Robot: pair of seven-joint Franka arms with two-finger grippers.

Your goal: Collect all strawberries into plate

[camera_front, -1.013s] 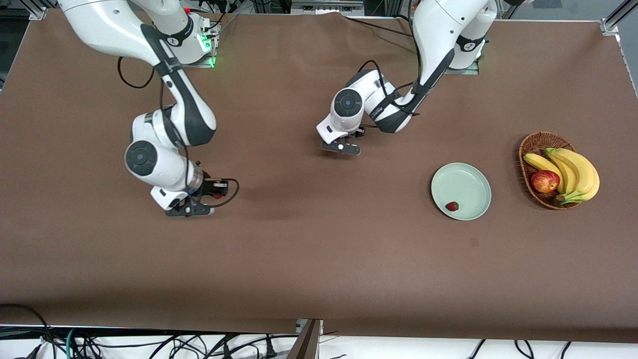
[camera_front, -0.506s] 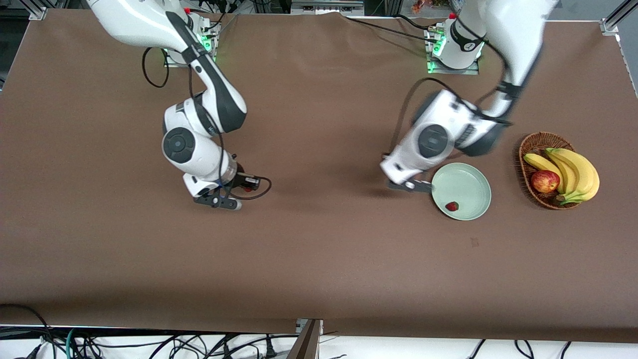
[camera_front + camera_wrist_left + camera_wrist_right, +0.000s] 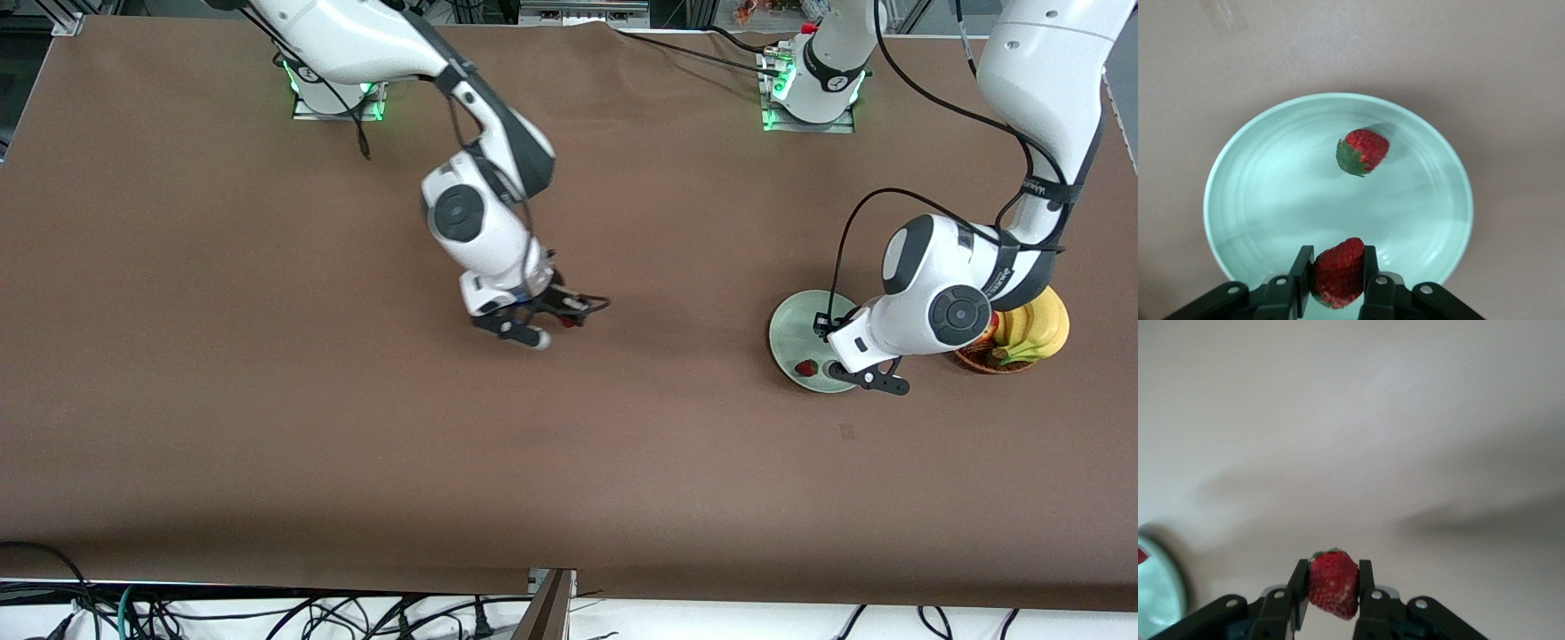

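Observation:
The pale green plate (image 3: 789, 327) (image 3: 1271, 200) lies toward the left arm's end of the table. One strawberry (image 3: 806, 367) (image 3: 1363, 151) rests in it. My left gripper (image 3: 869, 380) (image 3: 1337, 263) hangs over the plate's rim, shut on a second strawberry (image 3: 1338, 280). My right gripper (image 3: 520, 331) (image 3: 1333, 577) is over the middle of the table, shut on a third strawberry (image 3: 1333, 590) with its green cap showing. The plate's edge (image 3: 1158, 593) shows in the right wrist view.
A brown wicker basket (image 3: 978, 360) with bananas (image 3: 1036, 329) stands beside the plate at the left arm's end, largely covered by the left arm. Cables hang below the table's edge nearest the front camera.
Both arms have swung toward the left arm's end of the table. The left gripper went from beside the plate to over it. The right gripper moved toward the table's middle.

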